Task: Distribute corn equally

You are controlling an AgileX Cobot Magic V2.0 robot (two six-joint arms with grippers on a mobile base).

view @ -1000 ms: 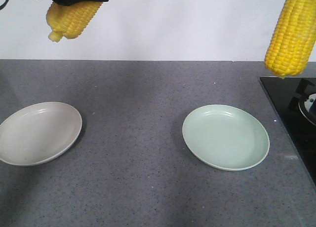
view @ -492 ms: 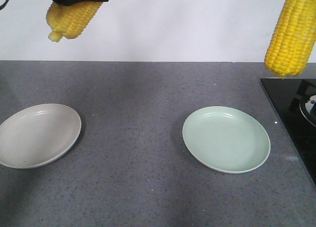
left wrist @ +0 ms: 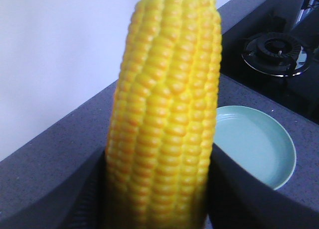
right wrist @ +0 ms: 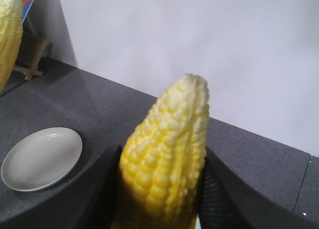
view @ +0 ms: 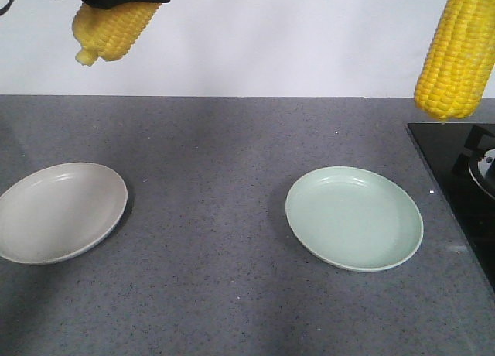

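No words, numbers or signs can be read anywhere in these views. Nothing has a label or brand name that shows.

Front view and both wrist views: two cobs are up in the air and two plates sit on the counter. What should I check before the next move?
1. The left gripper is clamped on its corn cob: ok.
2. The right gripper is clamped on its corn cob: ok.
3. The green plate is free to receive a cob: ok.
4. The grey plate is free to receive a cob: ok.
5. Each cob is lined up over its plate: not ok. In both wrist views the plate lies off to the side.
6. The left-held cob's path is clear of the stove: cannot tell.
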